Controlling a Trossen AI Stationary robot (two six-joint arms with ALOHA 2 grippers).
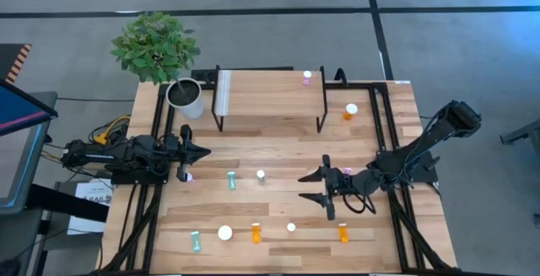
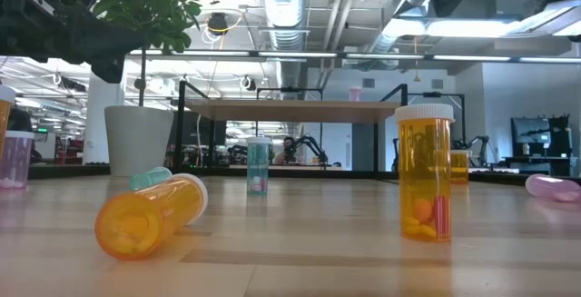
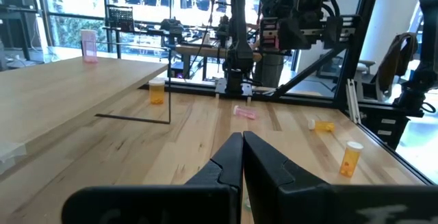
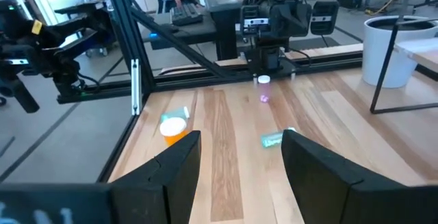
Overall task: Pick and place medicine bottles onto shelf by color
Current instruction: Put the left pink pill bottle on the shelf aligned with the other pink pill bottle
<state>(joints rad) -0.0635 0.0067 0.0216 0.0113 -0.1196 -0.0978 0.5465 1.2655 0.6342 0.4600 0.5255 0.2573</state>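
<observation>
Wooden table, scattered medicine bottles, white pot, shelf with seemingly one pink bottle

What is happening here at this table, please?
A two-armed robot is sorting small medicine bottles onto the shelf. So far one pink bottle stands on it; the other bottles are spread over the table, some upright, some lying. The right gripper hovers with open jaws and holds nothing; a pink bottle lies beside it. The left gripper waits shut at the left side.
</observation>
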